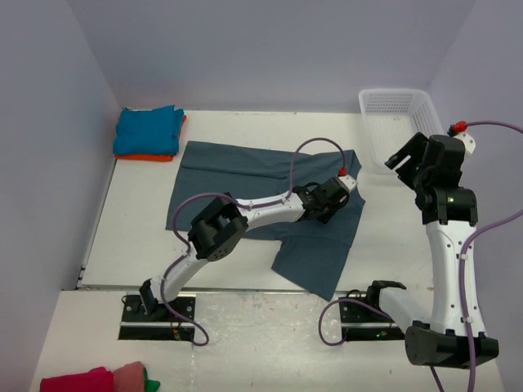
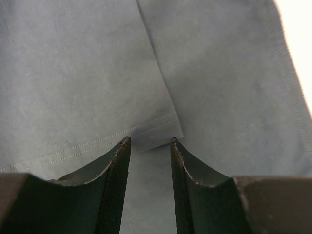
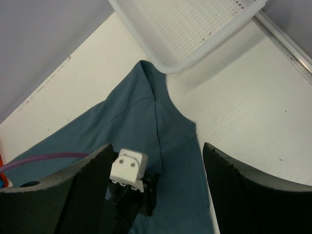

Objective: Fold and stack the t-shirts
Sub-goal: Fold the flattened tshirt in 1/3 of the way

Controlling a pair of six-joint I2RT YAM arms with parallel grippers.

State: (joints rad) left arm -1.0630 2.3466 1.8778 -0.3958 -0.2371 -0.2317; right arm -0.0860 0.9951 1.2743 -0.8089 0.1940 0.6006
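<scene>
**Shirt-folding station: contents and positions**

- Slate shirt [image 1: 245,175]: spread across the middle of the tabletop [image 1: 139,229], partly folded, with one flap trailing toward 5 o'clock. Probably past its first fold, with the folded-in sleeve about to be adjusted.
- Left end effector [image 2: 150,140]: reached out over the shirt's 3 o'clock side. Its fingers are parted and released, straddling the corner of a sleeve hem [image 2: 161,127] with nothing pinched. It looks set to take that hem.
- Right end effector [image 3: 157,145]: raised at 2 o'clock, spread wide and empty, apparently parked out of the way.
- Turquoise shirt [image 1: 147,131]: folded on top of the orange shirt [image 1: 147,157] at 10 o'clock, evidently the stack.
- Basket [image 1: 392,92]: white mesh, at 1 o'clock, just beside the slate shirt's corner.
- Cloths [image 1: 98,380]: pink, red and green, at 7 o'clock, off the tabletop.
- Markings: no brand, label or writing can be read anywhere.
</scene>
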